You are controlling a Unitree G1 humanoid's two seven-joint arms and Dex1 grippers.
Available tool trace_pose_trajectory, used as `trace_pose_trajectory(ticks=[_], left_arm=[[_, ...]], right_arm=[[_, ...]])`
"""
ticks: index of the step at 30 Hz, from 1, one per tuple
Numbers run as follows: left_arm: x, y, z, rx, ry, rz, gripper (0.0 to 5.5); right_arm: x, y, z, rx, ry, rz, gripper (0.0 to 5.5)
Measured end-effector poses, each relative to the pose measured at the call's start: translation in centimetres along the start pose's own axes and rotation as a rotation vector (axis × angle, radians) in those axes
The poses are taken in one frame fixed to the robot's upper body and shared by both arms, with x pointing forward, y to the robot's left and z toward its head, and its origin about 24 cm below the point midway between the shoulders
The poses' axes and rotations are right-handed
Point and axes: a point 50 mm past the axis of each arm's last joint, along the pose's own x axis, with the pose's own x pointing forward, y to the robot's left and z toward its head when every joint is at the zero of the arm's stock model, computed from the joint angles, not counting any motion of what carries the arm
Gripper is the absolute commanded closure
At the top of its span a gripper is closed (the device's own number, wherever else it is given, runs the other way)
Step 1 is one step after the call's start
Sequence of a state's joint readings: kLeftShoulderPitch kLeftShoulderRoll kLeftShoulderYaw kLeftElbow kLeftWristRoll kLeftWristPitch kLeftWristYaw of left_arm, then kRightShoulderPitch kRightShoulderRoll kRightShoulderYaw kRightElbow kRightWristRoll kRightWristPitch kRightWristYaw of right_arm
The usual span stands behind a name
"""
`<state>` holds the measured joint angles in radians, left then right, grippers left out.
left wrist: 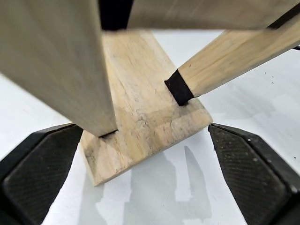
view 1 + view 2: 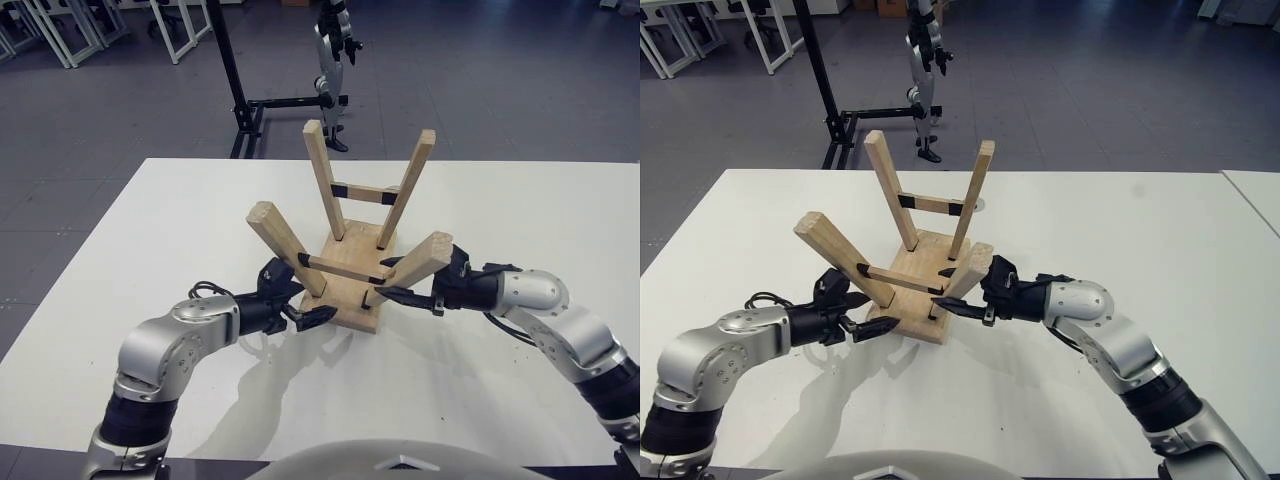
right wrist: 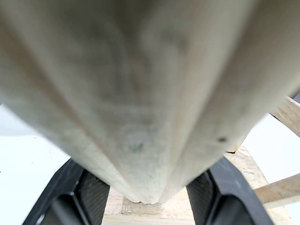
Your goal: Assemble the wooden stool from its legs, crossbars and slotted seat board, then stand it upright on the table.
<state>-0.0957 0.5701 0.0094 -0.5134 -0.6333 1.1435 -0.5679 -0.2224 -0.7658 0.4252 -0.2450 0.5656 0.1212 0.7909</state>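
the inverted stool (image 2: 345, 250) rests on the desk (image 2: 150, 230). the right hand (image 2: 384, 279) is clamped on a near leg (image 2: 425, 257); the left hand (image 2: 316, 303), spread apart at the seat board (image 2: 352, 302), should be closed firmly before turning.

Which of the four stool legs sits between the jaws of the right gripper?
The near right leg, the front one on the robot's right; the right gripper clamps it above the seat board.

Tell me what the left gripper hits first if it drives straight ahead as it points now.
Most likely the stool's near-left leg, which stands close between the left gripper's open fingers, with the seat board's corner just beneath. Depth is hard to judge.
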Motion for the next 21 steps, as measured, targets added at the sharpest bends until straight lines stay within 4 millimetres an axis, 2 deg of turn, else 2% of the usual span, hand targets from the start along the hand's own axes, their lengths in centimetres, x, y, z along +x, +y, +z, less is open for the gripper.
trace_pose_trajectory(ticks=[7, 12, 16, 21], left_arm=[[-3.7, -0.3, 3.7, 0.056, -0.023, -0.029, 0.64], [-6.9, -0.5, 7.7, 0.271, -0.078, -0.006, 0.64], [-8.9, -0.4, 9.5, 0.362, -0.117, 0.001, 0.64], [-12.9, 0.3, 12.9, 0.519, -0.176, 0.094, 0.64]], right_arm=[[0.0, 0.0, -0.1, 0.005, -0.007, -0.015, 3.47], [0.1, 0.1, -0.2, 0.008, -0.010, -0.021, 3.47], [0.2, 0.1, -0.2, 0.009, -0.010, -0.021, 3.47], [0.2, 0.1, -0.2, 0.008, -0.010, -0.021, 3.47]])
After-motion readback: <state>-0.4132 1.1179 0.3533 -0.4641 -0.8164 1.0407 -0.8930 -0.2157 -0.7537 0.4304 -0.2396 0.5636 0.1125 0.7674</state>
